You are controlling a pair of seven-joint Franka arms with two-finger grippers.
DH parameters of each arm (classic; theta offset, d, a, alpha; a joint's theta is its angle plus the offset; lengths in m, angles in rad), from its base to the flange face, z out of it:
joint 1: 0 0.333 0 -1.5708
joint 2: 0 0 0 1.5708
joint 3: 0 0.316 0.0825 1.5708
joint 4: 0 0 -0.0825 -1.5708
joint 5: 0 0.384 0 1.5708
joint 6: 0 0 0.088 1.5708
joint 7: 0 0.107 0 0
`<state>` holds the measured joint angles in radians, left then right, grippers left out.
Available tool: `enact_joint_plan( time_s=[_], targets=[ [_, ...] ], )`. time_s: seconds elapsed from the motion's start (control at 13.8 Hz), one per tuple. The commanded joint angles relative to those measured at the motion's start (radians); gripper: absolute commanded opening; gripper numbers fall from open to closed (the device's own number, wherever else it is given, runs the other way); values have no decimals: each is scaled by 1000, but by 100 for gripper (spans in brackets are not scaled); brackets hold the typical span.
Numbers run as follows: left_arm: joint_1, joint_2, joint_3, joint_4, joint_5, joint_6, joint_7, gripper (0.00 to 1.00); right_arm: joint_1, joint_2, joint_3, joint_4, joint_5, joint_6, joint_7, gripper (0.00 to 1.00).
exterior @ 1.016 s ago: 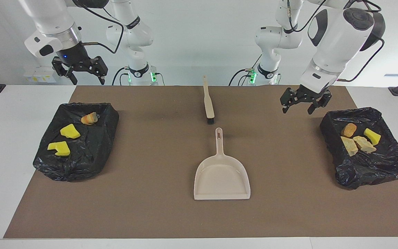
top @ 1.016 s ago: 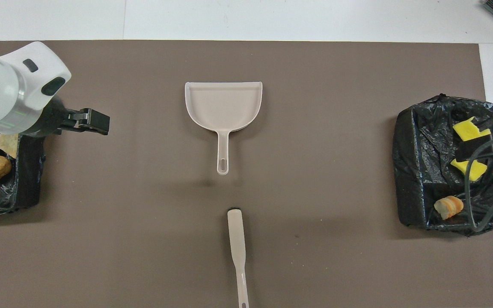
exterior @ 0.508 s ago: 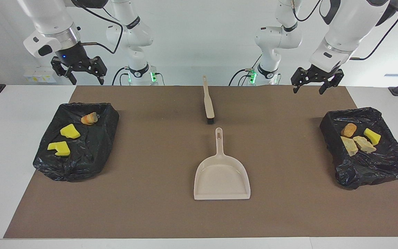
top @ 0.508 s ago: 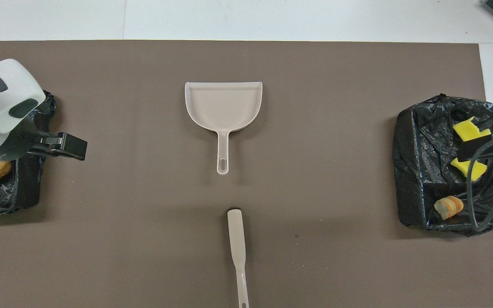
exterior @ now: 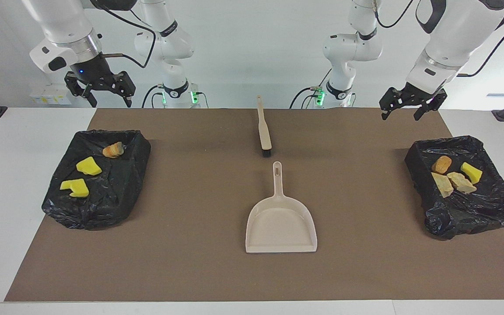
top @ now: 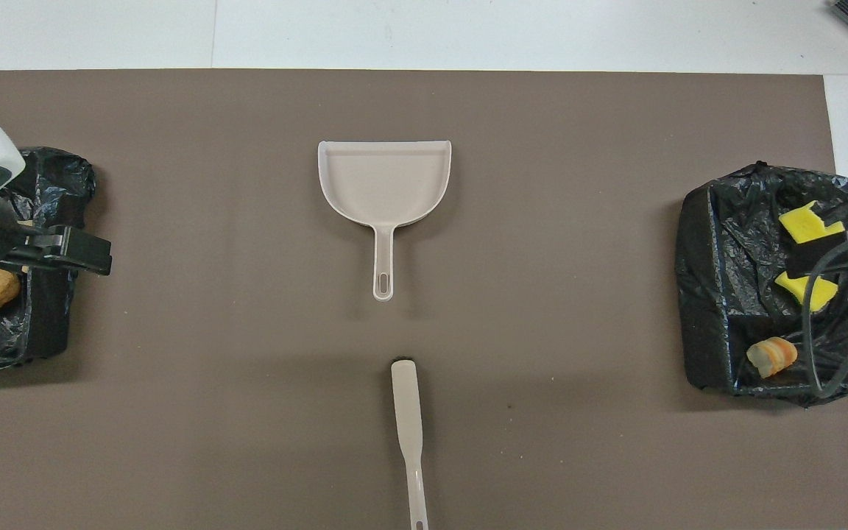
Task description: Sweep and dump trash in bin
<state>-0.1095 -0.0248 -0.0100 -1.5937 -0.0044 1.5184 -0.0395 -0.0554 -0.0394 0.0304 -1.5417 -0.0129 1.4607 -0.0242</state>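
Observation:
The trash lies in two black-bagged bins. In the bin (exterior: 112, 197) at the right arm's end are two yellow foam pieces (exterior: 88, 166) (exterior: 75, 187) and an orange-striped piece (exterior: 113, 150). The bin (exterior: 475, 210) at the left arm's end holds a brown lump (exterior: 441, 164), two tan bits (exterior: 461, 182) and a yellow piece (exterior: 471, 172). My right gripper (exterior: 99, 89) hangs open and empty, high over the table edge by its bin. My left gripper (exterior: 407, 109) is open and empty too, raised over the rim of its bin.
A beige dustpan (exterior: 281, 221) lies mid-mat, its handle pointing toward the robots. A beige brush (exterior: 264, 131) with black bristles lies just nearer to the robots, in line with the handle. The brown mat (top: 247, 368) covers most of the white table.
My left gripper has risen and drawn back toward its arm's end of the table. The right arm has barely shifted. Nothing on the table moved.

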Motion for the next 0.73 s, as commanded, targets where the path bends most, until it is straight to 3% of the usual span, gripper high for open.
enact_joint_plan(
  time_s=[0.0, 0.65],
  targets=[
    [8, -10, -7, -17, 11, 22, 12, 100, -1, -20, -3, -25, 14, 12, 1, 100],
    [10, -9, -7, -23, 11, 43, 69, 100, -4, -20, -3, -26, 14, 7, 1, 100]
  ],
)
